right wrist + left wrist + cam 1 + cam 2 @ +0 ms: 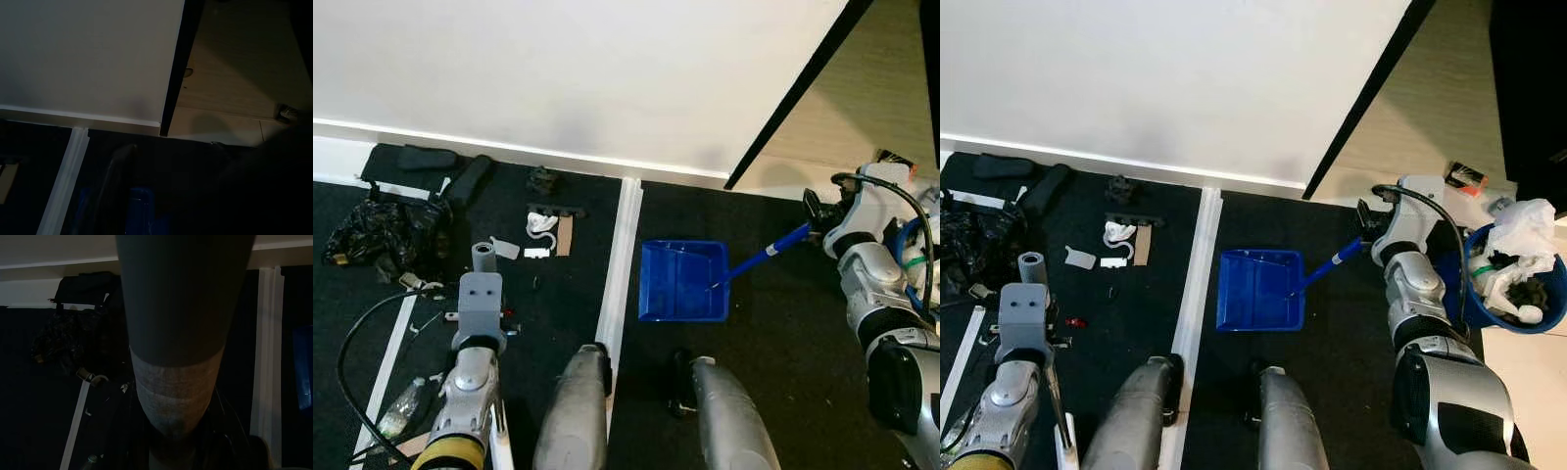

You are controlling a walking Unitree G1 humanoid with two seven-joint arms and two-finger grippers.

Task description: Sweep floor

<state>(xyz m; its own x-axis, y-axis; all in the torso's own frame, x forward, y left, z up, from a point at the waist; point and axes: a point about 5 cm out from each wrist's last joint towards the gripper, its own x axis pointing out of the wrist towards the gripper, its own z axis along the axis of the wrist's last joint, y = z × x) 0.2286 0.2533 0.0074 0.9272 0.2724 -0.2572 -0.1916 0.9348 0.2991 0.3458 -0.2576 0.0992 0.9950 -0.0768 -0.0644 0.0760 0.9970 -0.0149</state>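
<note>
Legs [578, 411] at bottom centre; dustpan [683, 281] mid-frame, handle pinched by right gripper [815, 220]; left gripper [481, 294] state unclear. Scraps [543, 235] upper left, apparently unswept.

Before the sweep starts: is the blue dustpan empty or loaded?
Empty: the dustpan's blue tray shows bare, flat on the dark floor; the debris lies apart, beyond the white strip.

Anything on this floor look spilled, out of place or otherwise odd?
Yes. Litter lies scattered on the dark floor left of the white floor strip: white scraps, a cardboard piece, a crumpled black bag and a plastic bottle. The blue dustpan sits right of the strip, apart from the litter.
</note>
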